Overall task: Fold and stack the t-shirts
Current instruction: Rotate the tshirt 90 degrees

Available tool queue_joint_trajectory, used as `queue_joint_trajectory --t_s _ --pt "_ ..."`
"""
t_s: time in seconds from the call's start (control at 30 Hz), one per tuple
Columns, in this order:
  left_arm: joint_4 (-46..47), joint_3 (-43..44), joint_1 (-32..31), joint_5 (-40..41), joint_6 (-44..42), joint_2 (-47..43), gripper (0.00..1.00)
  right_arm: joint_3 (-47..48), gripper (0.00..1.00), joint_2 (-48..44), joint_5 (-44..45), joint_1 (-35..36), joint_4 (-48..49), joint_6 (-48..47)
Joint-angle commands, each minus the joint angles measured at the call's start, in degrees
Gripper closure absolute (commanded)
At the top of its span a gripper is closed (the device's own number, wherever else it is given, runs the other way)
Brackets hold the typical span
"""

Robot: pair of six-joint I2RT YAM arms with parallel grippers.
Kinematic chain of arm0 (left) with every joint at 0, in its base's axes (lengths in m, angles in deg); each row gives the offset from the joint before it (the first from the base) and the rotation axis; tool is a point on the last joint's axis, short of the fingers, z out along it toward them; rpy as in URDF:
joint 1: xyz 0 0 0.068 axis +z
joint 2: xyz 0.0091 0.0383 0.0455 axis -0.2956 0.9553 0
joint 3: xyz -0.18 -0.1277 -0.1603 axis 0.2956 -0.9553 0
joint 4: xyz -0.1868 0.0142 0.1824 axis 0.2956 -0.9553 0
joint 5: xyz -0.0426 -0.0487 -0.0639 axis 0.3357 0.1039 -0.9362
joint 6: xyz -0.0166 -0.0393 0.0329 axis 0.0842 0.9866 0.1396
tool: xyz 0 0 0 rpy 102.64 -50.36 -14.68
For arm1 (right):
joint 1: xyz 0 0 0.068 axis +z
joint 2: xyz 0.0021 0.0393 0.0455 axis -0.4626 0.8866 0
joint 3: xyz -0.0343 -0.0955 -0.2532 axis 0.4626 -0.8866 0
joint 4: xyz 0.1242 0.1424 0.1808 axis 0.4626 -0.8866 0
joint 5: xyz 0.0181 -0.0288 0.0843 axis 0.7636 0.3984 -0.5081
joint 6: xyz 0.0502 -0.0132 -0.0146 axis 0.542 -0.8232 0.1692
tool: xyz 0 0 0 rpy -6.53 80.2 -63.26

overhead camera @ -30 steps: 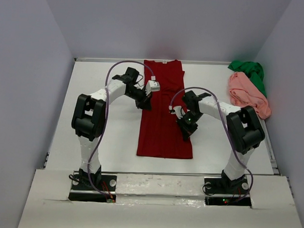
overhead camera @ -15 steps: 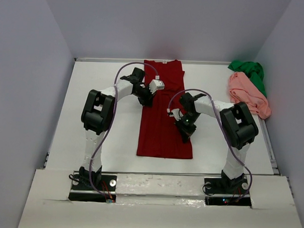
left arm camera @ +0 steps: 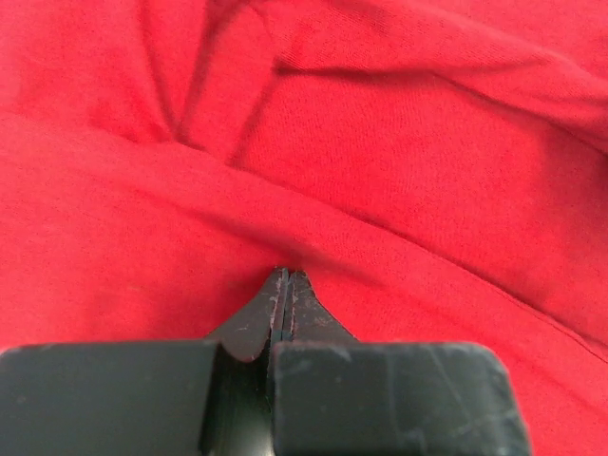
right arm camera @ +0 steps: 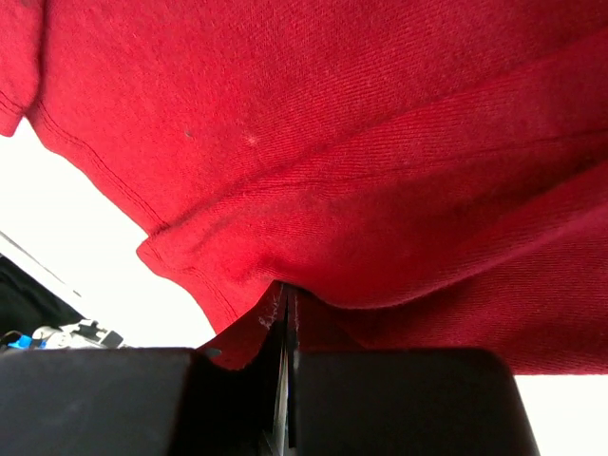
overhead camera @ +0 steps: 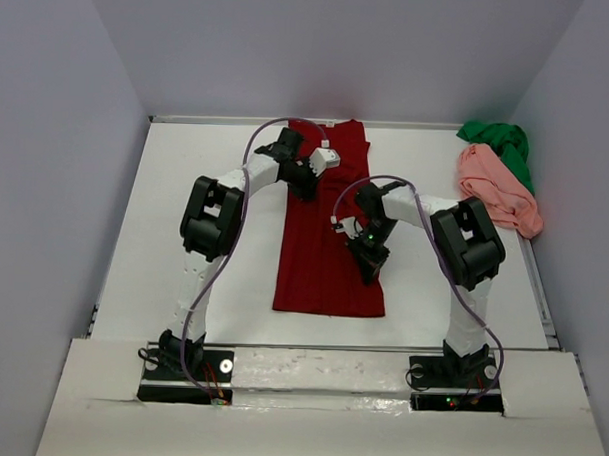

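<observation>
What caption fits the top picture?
Left gripper and right gripper pinch the dark red t-shirt; pink t-shirt and green t-shirt heaped aside.

- dark red t-shirt (left arm camera: 408, 171) fills whole frame, edge to edge
- left gripper (left arm camera: 288, 278) at near centre, black, jaws pressed tog., no gap btwn tips
- tips pinch a raised ridge of cloth; ridge runs left to right, dropping nearer on the right
- creases fan out at far left, meeting approx. above the tips
- one sharper fold line crosses far right
- shadow on cloth right at the tips
</observation>
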Motion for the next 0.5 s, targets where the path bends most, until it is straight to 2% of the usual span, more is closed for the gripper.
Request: queue_joint_trajectory --t_s 0.0,0.23,0.47 --pt "-1.6 5.8 -0.2 1.7 2.0 1.8 1.00 2.0 1.00 2.7 3.7 0.6 8.3 -2.3" --pt "-7.7 16.0 0.6 0.9 5.6 8.9 1.00 2.1 1.00 0.8 4.9 0.6 7.6 -3.0" --pt "-12.7 25.1 1.2 4.0 7.1 14.3 1.00 3.9 1.00 2.6 8.1 0.6 7.4 -3.9"
